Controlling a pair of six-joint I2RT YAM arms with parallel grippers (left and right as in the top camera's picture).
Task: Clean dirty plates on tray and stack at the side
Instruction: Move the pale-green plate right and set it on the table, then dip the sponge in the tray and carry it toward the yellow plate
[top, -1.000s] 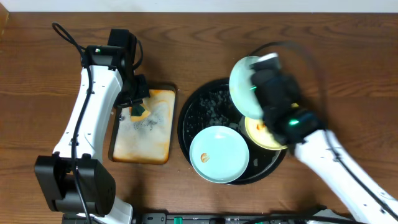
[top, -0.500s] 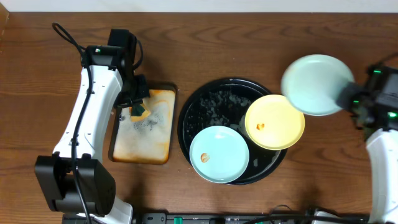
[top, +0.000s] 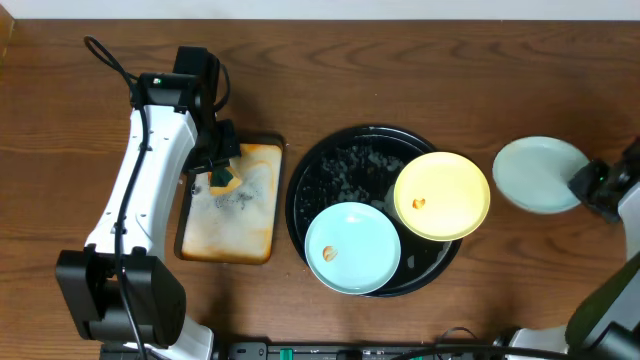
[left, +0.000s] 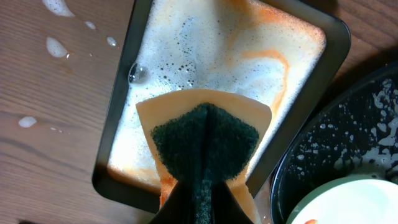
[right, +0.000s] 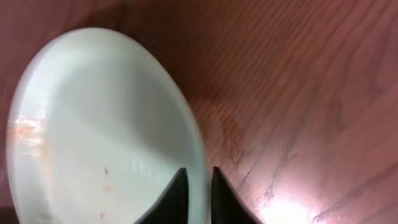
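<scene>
A dark brown wooden table (top: 400, 80) seen from above, with a robot arm at each side.

The right gripper (right: 198, 186) is at the far right edge of the table. Its two black fingertips are pinched on the rim of a mint-green plate (top: 538, 175), one tip above the rim and one below. The plate sits over bare wood, well clear of the black tray; the views do not show whether it touches the table. A faint orange trace shows near one edge of the plate in the wrist view.

To its left is the large round black tray (top: 340, 170), its bare upper-left part flecked with suds. Two plates lie on it. A yellow plate (top: 442, 195) is at the right, overhanging the tray's rim, and a second mint-green plate (top: 352, 248) is at the lower middle. They sit just beside each other, and each has a small orange smear at its centre.

The left gripper (left: 202, 202) is clamped on a sponge (left: 205, 137), which is folded so the dark green scouring face is creased inward and the orange backing fans out. It hangs over a rectangular tray (top: 245, 225) just left of the black tray, filled with white foam streaked orange. Small foam spots (left: 55, 46) dot the wood beside it.
</scene>
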